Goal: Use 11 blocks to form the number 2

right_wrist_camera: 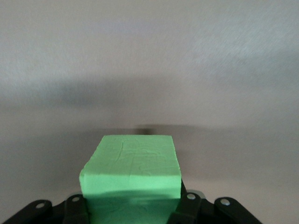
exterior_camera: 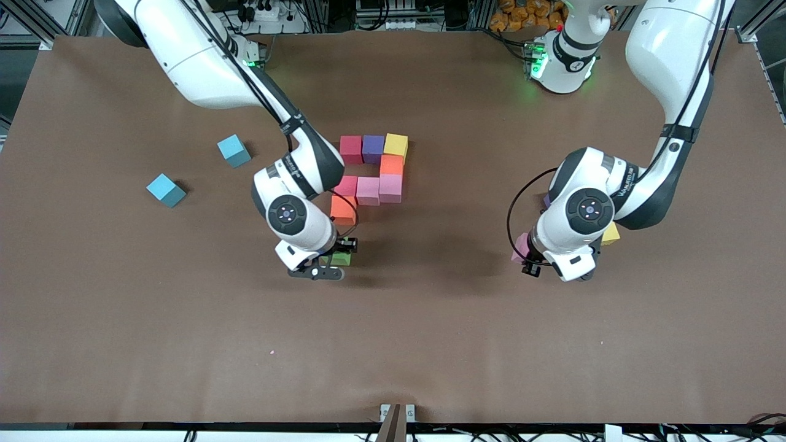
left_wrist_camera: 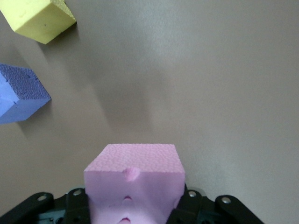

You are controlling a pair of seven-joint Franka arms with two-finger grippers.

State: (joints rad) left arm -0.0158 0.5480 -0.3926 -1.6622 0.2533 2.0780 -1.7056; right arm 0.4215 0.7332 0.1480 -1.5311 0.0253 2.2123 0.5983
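While the right hand grips the green block, it should set it flush below the orange block; the left hand is moving, clasping a pink block.

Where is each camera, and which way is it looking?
Front view: high across the table, facing both arms, the block figure and two blue cubes.
Left wrist view: on the left gripper, looking down at its pink block.
Right wrist view: on the right gripper, holding the green block.
Shared: front view shows both held blocks.

No readable text on blocks; arm lettering too small to make out
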